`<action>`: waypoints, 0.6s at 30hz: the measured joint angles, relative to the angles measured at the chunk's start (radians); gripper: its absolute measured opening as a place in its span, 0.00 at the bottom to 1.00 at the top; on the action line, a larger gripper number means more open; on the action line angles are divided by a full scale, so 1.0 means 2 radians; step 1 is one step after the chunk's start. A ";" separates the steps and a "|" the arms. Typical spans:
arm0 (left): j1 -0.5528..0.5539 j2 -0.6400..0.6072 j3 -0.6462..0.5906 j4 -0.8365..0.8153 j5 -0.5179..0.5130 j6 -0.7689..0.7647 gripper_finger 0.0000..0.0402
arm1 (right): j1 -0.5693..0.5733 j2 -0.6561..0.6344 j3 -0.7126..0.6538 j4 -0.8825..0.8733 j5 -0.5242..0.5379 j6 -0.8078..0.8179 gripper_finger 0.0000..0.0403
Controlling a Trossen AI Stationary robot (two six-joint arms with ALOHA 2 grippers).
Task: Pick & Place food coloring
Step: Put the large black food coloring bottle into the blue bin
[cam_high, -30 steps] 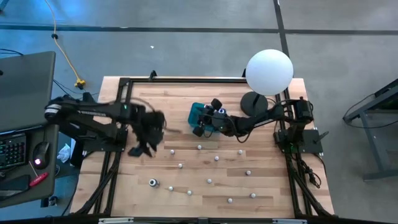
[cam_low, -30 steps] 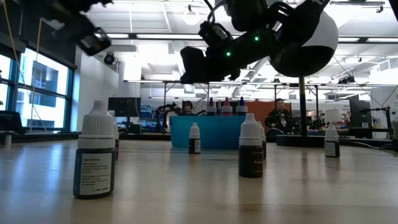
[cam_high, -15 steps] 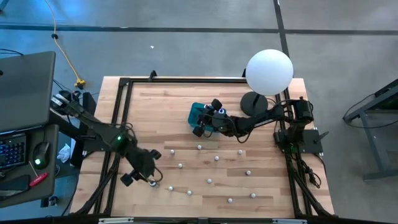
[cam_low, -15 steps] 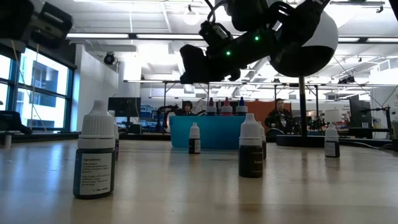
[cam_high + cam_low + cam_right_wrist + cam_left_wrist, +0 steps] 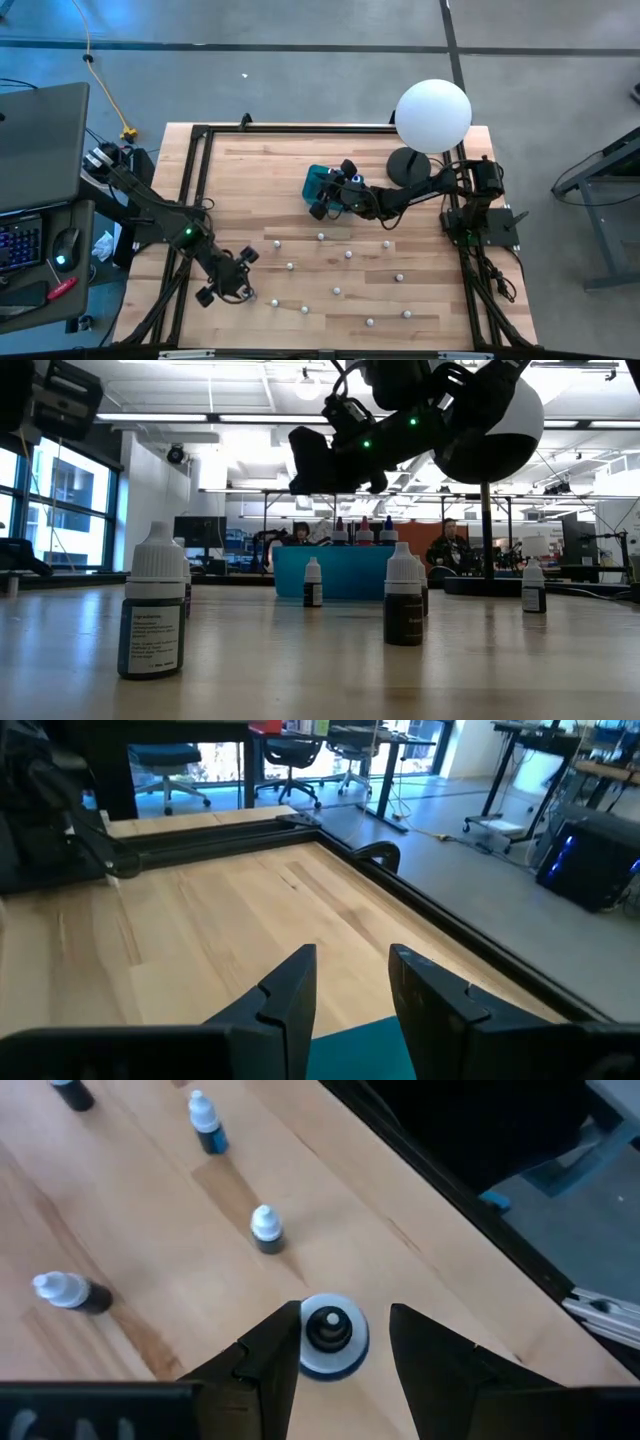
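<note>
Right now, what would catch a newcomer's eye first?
The big white globe lamp at the table's far right. Small white-capped bottles dot the near half. The left pincer hovers open over one bottle; the right pincer hangs open above the teal box.

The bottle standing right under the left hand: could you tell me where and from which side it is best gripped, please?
Probably from straight above, closing on the round shoulder just under the cap. The bottle stands upright on the table, seen cap-first between the open fingers of the left hand, which still hover above it. Its nearest neighbour stands well apart, so both sides are free for the fingers.
</note>
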 joint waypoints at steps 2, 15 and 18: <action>0.000 0.001 0.000 -0.001 0.000 0.000 0.34 | 0.000 0.000 0.000 0.000 -0.001 0.010 0.30; 0.000 0.003 0.001 0.006 -0.006 -0.014 0.04 | 0.001 0.000 0.000 0.000 -0.006 0.012 0.30; 0.000 0.004 0.000 0.021 -0.027 -0.018 0.06 | 0.006 -0.005 0.000 0.001 -0.021 -0.013 0.30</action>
